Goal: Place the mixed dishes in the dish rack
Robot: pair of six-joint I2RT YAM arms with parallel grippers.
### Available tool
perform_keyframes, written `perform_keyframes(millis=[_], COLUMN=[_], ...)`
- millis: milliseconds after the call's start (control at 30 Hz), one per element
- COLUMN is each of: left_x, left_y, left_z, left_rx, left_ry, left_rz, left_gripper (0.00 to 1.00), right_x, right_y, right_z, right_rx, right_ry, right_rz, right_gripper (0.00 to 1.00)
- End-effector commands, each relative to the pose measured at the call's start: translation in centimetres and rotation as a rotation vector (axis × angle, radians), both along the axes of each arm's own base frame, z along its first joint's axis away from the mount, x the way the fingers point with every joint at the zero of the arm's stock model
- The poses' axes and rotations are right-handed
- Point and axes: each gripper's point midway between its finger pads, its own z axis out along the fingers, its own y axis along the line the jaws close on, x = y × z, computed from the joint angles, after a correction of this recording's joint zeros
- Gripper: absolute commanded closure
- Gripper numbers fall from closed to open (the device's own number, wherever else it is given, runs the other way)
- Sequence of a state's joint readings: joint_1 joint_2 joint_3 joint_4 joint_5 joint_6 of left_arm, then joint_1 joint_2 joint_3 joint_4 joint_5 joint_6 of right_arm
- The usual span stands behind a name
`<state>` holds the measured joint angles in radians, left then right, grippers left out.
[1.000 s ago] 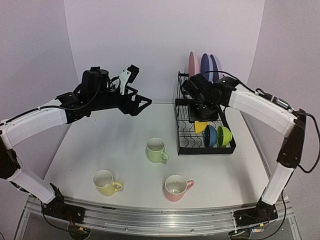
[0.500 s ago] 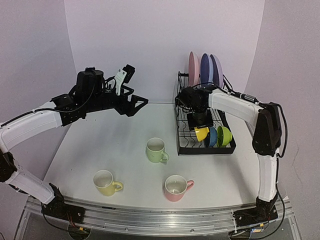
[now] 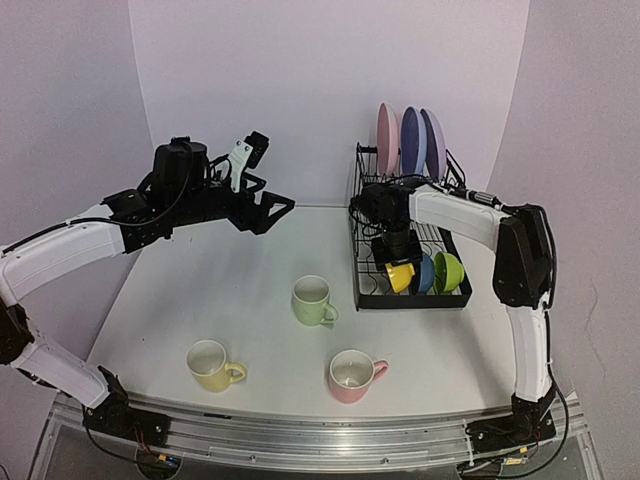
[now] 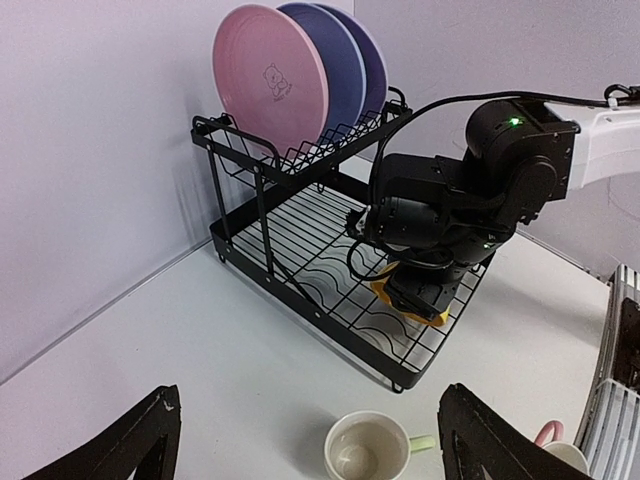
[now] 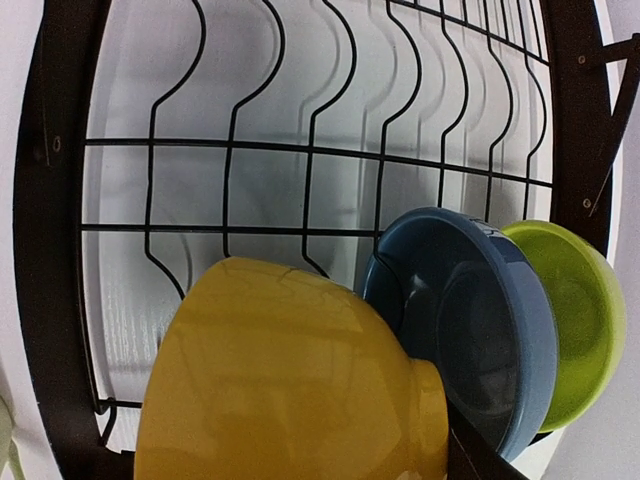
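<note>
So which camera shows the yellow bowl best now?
The right wrist view: the yellow bowl fills the foreground, beside the dark blue bowl. From the top view it is small and half hidden under the right arm. The left wrist view shows only a yellow sliver below that arm.

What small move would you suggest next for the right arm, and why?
Probably lower it the last bit onto the tray wires. The right gripper holds the yellow bowl on its side over the lower tray of the dish rack, beside the dark blue bowl; whether it already rests there I cannot tell.
</note>
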<state>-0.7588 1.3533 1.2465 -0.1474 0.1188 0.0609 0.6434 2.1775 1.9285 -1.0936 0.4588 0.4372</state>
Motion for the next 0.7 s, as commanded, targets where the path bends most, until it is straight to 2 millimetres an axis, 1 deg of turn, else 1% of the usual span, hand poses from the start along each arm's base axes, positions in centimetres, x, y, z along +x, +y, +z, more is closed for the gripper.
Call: perform_keyframes(millis=[0, 167, 367, 467, 667], left_x=[-0.1, 0.0, 0.0, 0.1, 0.1], left_y=[0.7, 0.8, 0.8, 0.8, 0.8], left_z=[1.9, 2.0, 2.0, 2.0, 2.1], left_rx=[-0.034, -0.034, -0.035, -0.031, -0.033], left_ry=[-0.051, -0.053, -0.054, -0.056, -0.056], left_rz=[0.013, 0.015, 0.015, 0.017, 0.014], left_gripper=[0.11, 0.11, 0.12, 0.11, 0.11], right_x=[0.2, 0.3, 0.1, 0.2, 0.2], right_y=[-0.4, -0.7, -0.3, -0.2, -0.6], right_z=[-0.9, -1.5, -3.2, -3.3, -3.8], right_rx=[-0.006, -0.031, -0.019, -0.003, 0.028], right_ry=[0.038, 0.049, 0.099, 0.101, 0.123], right_rz=[0.016, 0.038, 0.046, 0.033, 0.005], right_gripper=[1.0, 1.0, 1.0, 1.0, 1.0])
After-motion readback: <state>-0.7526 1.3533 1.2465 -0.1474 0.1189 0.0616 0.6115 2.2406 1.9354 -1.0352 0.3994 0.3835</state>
